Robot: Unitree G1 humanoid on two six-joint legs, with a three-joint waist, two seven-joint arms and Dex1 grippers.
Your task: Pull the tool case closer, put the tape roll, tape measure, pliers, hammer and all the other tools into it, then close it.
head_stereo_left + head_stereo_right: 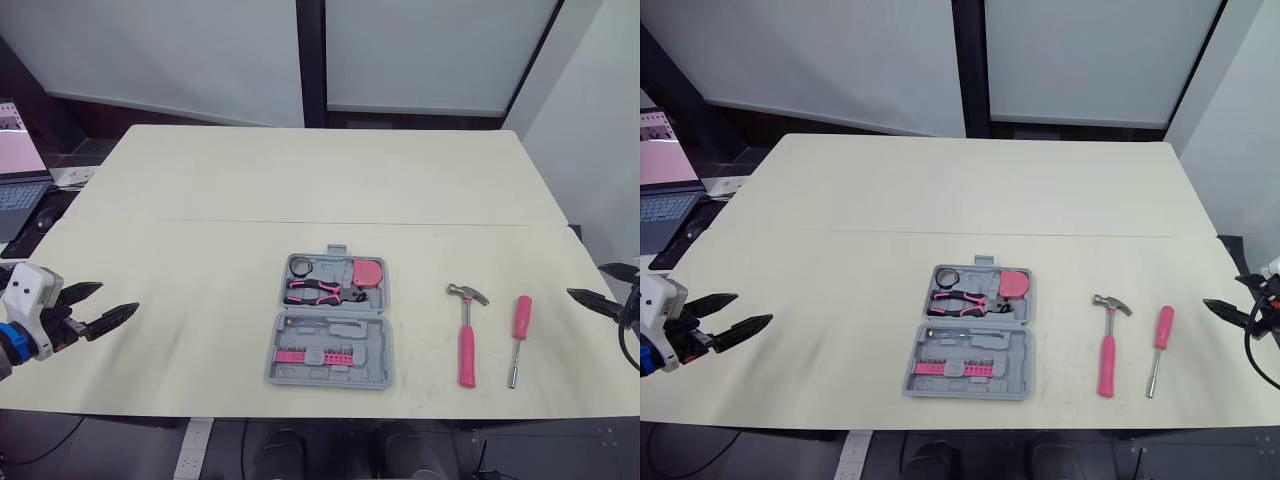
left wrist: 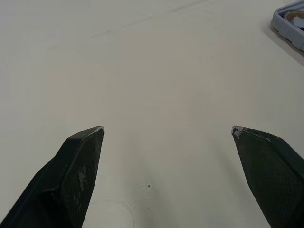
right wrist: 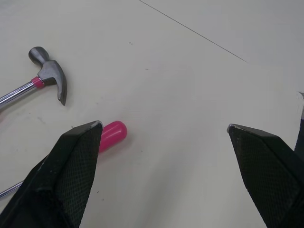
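Left claw (image 1: 118, 298): wide open, empty, over the table (image 1: 200, 200).
Right claw (image 1: 585, 281): wide open, empty.
Tool case (image 1: 372, 347): lid open, between the claws, well apart from both.
Hammer (image 1: 466, 340), screwdriver (image 1: 518, 330): near right claw.

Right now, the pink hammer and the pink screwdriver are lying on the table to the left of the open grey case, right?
Not quite. The hammer and the screwdriver lie on the table to the right of the open grey case, not the left. The left eye view shows it.
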